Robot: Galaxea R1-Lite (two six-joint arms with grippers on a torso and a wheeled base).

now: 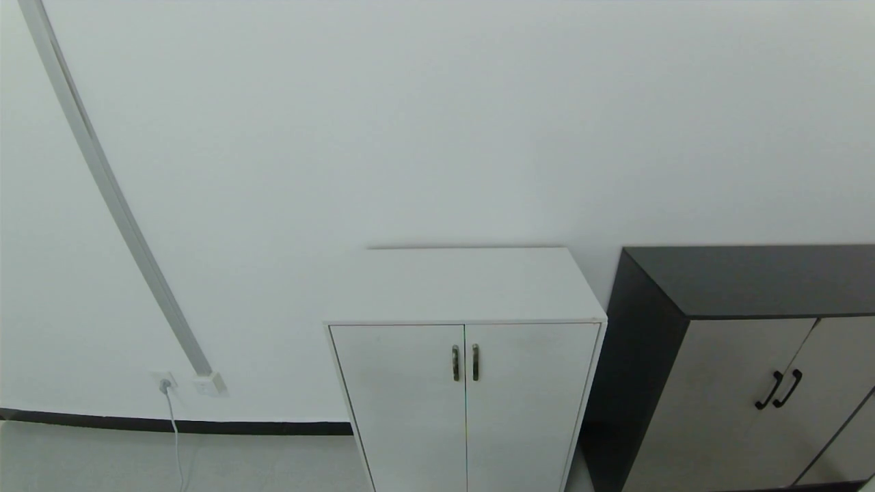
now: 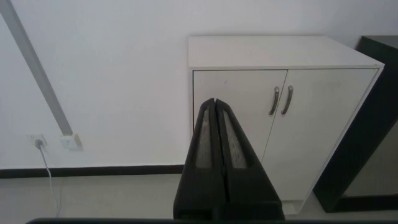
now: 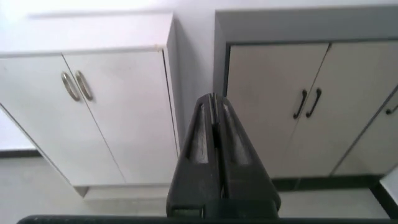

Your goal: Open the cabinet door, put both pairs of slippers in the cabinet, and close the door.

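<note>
Head view: the white cabinet (image 1: 465,283) stands against the wall (image 1: 437,123) with both doors (image 1: 410,396) shut. A black cabinet (image 1: 745,280) is just beside it on the right.

Left wrist view: the left end effector (image 2: 214,102), fingers together and empty, faces the white cabinet's doors.

Right wrist view: the right end effector (image 3: 214,98), likewise pressed together and empty, points between the two cabinets.
</note>
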